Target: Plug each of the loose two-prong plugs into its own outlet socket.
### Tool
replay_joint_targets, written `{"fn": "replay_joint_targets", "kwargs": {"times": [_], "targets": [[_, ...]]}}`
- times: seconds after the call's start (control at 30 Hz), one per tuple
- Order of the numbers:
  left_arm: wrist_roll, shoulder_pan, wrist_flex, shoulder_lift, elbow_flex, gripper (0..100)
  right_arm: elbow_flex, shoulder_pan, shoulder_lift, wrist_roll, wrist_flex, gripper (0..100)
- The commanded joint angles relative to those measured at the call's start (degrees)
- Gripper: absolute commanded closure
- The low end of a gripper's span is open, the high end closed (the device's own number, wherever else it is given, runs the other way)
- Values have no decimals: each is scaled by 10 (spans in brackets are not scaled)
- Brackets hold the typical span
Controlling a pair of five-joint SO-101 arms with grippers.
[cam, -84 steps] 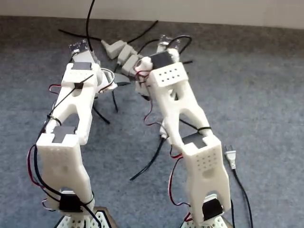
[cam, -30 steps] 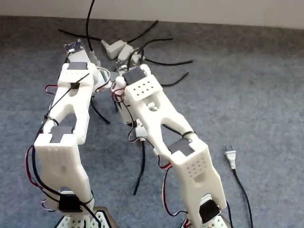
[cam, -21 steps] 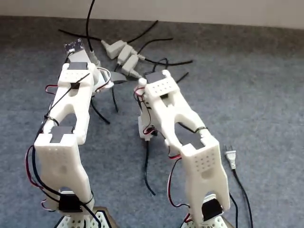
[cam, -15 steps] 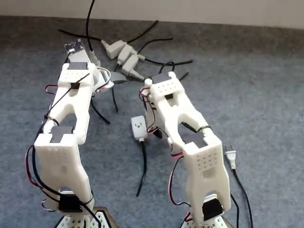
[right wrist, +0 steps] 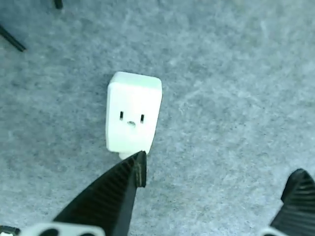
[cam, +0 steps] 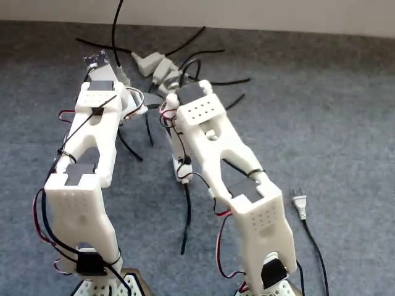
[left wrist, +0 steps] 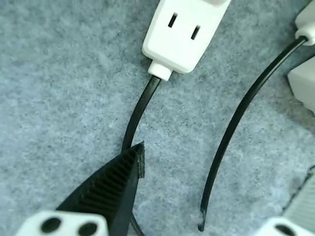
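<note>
Likely socket-grab step; right claw [right wrist: 219, 173] apart, just beside outlet socket [right wrist: 133, 112]; next: straddle its body squarely before closing

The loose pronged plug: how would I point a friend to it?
On the grey carpet, look to the outer side of the right arm, near its base. The small white plug lies there alone on a black cord, showing two bare prongs; the white sockets have slots instead.

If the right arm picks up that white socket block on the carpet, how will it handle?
The socket block looks rigid and boxy, so it probably won't roll. Its black cord trails off limp, so it will likely drag and tug.
</note>
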Motion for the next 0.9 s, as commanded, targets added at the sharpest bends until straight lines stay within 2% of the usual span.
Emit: {"fn": "replay_joint_targets", "kwargs": {"times": [0.0, 0.2, 0.43, 0.6, 0.73, 0.87], "targets": [[5, 0, -7, -11, -9, 540, -20, -3, 22, 6, -16, 588], [5, 0, -7, -11, -9, 540, -16, 19, 63, 7, -32, 588], [5, 0, -7, -11, -9, 540, -15, 105, 114, 9, -34, 588], [4, 5, -7, -11, -9, 540, -20, 142, 132, 59, -22, 588], [4, 5, -7, -11, -9, 540, -77, 145, 105, 62, 34, 588], [4, 5, -7, -11, -9, 540, -118, 121, 39, 61, 37, 588]]}}
